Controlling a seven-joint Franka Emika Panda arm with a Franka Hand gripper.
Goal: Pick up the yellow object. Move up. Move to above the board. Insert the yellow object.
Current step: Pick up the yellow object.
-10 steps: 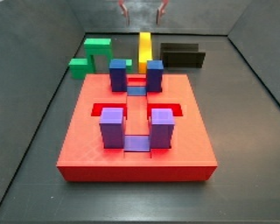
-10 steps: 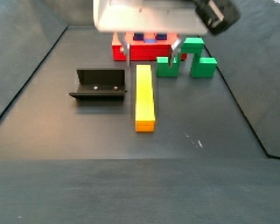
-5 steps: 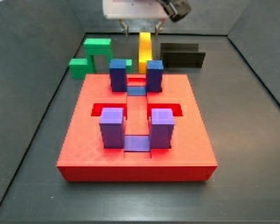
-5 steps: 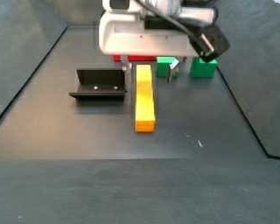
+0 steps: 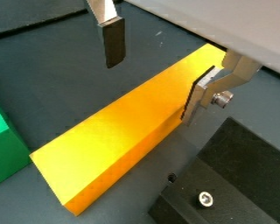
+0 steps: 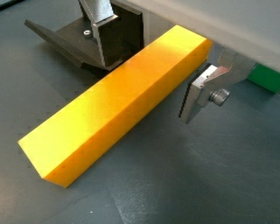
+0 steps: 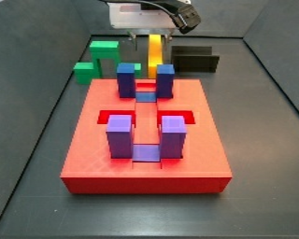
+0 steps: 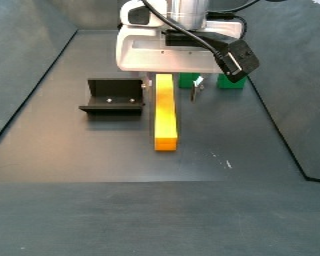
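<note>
- Dark, matte grey floor [image 8: 69,150] lies under everything you see, with sloped dark walls around it.
- Your yellow object [image 8: 164,113], a smooth, plain rectangular bar, lies flat on that floor just beside the fixture [image 8: 112,97], a dark L-shaped bracket.
- You have the gripper [image 5: 166,66] low over the bar's far end, jaws spread: one silver finger [image 5: 111,35] stands on one side of the bar, its mate [image 6: 201,89] on the opposite side, and neither pad clearly presses it.
- Beyond the bar from the fixture you can see green blocks [image 7: 100,56].
- Your board [image 7: 145,140], a flat red square with recessed slots and upright purple and blue posts [image 7: 120,137], sits well apart from the fixture.
</note>
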